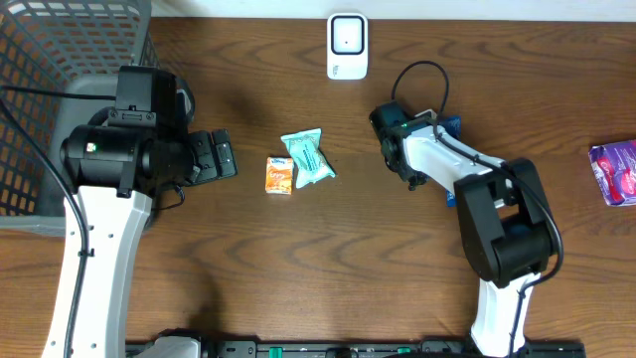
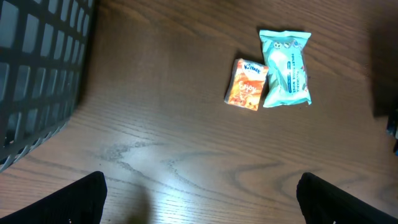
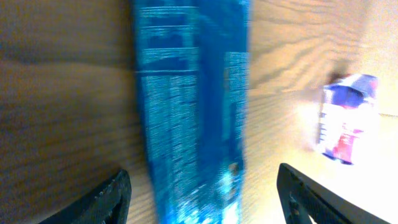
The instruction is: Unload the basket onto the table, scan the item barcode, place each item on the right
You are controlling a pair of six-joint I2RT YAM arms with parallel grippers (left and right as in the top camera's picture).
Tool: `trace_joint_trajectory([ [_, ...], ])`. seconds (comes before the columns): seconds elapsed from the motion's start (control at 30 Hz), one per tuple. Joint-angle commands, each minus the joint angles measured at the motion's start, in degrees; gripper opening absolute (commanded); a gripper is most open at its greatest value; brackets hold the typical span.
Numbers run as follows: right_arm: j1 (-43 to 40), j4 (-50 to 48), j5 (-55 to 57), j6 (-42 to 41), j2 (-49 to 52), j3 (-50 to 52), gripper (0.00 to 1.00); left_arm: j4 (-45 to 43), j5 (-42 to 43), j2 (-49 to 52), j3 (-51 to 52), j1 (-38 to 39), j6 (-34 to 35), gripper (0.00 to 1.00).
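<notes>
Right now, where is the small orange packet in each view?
Overhead: orange packet just left of centre, against the teal packet's left side.
Left wrist: orange packet upper right of centre, teal packet again on its right.
Right wrist: not in view.
Shared landmark: the teal packet.

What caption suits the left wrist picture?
Open left gripper above a brown wooden table; small orange foil packet beside a teal plastic packet, grey mesh basket at the edge.

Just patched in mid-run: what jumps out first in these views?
The blue packet fills the right wrist view, between the fingers of the open right gripper. Mid-table, a teal packet and an orange packet lie side by side, with the white scanner at the far edge.
</notes>
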State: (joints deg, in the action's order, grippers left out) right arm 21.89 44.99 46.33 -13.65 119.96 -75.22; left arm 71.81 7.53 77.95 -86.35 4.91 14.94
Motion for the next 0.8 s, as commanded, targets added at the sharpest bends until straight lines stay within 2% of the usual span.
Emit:
trace_joint_trajectory([
  [0.0, -1.27, -0.22, 1.55, -3.39, 4.92, 0.68, 0.71, 0.15, -0.33, -0.09, -1.14, -0.13, -0.74, 0.98],
  [0.17, -3.08, -1.36, -3.23, -3.67, 7.43, 0.72, 0.68, 0.15, -0.33, -0.09, -1.14, -0.13, -0.74, 0.98],
  [0.2, -3.32, -1.66, -3.98, -3.69, 7.45, 0.72, 0.6, 0.15, -0.33, -0.09, -1.14, -0.13, -0.76, 0.98],
  [0.23, -3.5, -2.05, -4.7, -3.69, 7.45, 0.72, 0.45, 0.15, -0.33, -0.09, -1.14, -0.13, -0.74, 0.98],
  [0.3, -3.58, -2.93, -6.23, -3.69, 7.39, 0.66, 0.25, 0.15, -0.33, -0.09, -1.14, -0.13, -0.74, 0.98],
  [0.37, -3.39, -3.19, -8.13, -3.69, 7.26, -0.09, 0.1, 0.15, -0.33, -0.09, -1.14, -0.13, -0.74, 0.97],
  [0.47, -3.06, -2.23, -10.36, -3.69, 6.95, -1.68, 0.02, 0.15, -0.33, -0.09, -1.14, -0.13, -0.74, 0.98],
  [0.77, -3.17, 4.5, -26.29, -3.41, 0.35, -12.17, 0.01, 0.15, -0.33, -0.09, -1.14, -0.13, -0.74, 0.98],
])
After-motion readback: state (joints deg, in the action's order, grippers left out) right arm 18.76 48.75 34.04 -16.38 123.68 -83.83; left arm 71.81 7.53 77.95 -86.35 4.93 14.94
